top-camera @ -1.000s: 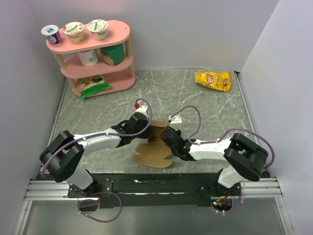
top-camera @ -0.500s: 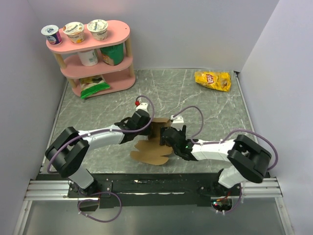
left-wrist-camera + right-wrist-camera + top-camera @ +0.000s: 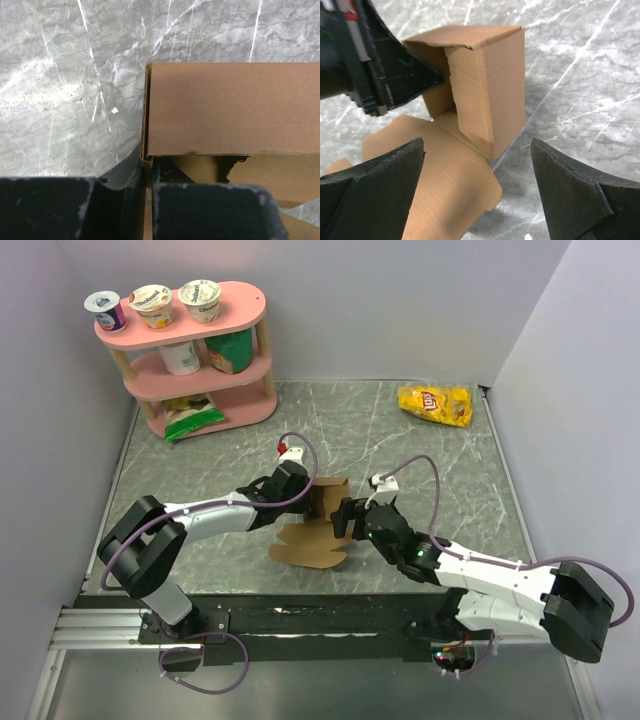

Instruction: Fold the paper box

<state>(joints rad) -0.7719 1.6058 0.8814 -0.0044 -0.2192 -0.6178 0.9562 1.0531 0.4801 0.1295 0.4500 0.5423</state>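
On the table (image 3: 450, 470), the brown paper box (image 3: 325, 502) stands half-raised, flaps flat toward six o'clock. The left gripper (image 3: 303, 504) pinches its wall; the right gripper (image 3: 347, 517) gapes empty.

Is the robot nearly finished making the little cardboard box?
Maybe halfway. Done: walls of the paper box stand up. In hand: the left gripper pinches one wall; the right gripper is open, apart. Left: the rounded flaps lie flat on the table.

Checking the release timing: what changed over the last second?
The right fingers opened, releasing the cardboard box, and that arm's elbow swung out to the right. The left fingers stayed shut on the box's wall. The box and chip bag stayed put.
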